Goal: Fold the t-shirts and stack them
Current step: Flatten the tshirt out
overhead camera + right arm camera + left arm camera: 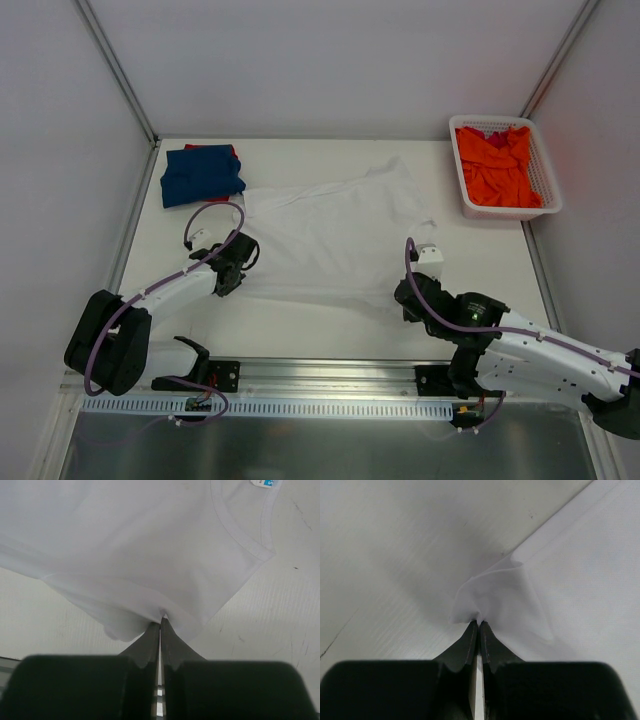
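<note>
My left hand (478, 625) pinches the white shirt (335, 235) by one edge; my right hand (161, 621) pinches another; it lies spread, rumpled, on the counter (300, 325).

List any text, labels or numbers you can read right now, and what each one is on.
Neck label inside the collar of the white t-shirt, right wrist view: blue print, cut off by the picture's top edge, not readable.
No other writing can be made out in any view.
</note>
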